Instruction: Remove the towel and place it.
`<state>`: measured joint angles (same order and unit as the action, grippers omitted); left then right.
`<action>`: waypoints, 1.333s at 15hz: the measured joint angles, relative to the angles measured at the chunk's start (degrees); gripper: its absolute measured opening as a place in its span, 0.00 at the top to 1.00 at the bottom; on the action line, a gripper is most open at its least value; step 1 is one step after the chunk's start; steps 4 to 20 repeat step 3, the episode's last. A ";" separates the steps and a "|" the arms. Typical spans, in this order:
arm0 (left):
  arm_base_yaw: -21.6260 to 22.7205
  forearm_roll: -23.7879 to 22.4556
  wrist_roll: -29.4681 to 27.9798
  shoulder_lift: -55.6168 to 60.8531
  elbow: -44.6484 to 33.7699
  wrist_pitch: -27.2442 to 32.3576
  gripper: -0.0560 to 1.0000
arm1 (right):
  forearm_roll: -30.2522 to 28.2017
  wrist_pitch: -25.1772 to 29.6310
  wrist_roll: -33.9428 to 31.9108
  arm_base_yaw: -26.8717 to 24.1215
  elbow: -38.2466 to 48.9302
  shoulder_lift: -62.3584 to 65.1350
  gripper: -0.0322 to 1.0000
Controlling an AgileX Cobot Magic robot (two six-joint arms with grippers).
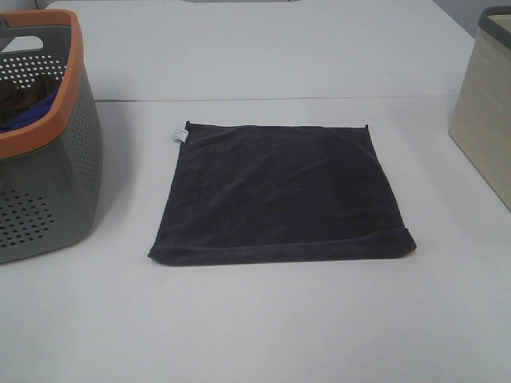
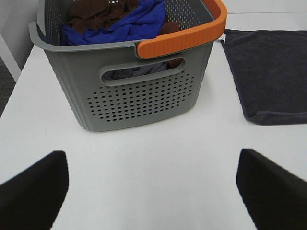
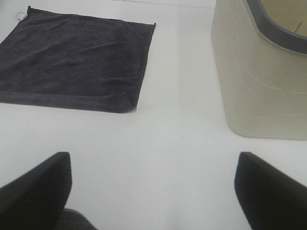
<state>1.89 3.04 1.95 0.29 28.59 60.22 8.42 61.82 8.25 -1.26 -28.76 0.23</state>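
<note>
The dark navy-purple towel (image 1: 281, 191) lies flat and spread out in the middle of the white table, its small white tag (image 1: 179, 136) at the far left corner. It also shows in the left wrist view (image 2: 271, 74) and the right wrist view (image 3: 76, 60). Neither arm shows in the high view. My left gripper (image 2: 153, 191) is open and empty, above the table in front of the grey basket. My right gripper (image 3: 153, 191) is open and empty, above bare table between the towel and the beige bin.
A grey perforated basket with an orange rim (image 1: 40, 144) stands at the left and holds a brown cloth (image 2: 103, 12) and a bright blue cloth (image 2: 124, 26). A beige bin with a grey rim (image 1: 487, 120) stands at the right edge.
</note>
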 joint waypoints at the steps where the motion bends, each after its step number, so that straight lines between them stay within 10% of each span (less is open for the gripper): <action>1: 0.00 0.00 0.00 0.00 0.00 0.00 0.11 | 0.00 0.00 0.00 0.00 0.00 0.00 0.17; 20: 0.00 0.00 0.00 0.00 0.00 0.00 0.11 | 0.00 0.00 0.00 0.00 0.00 0.00 0.17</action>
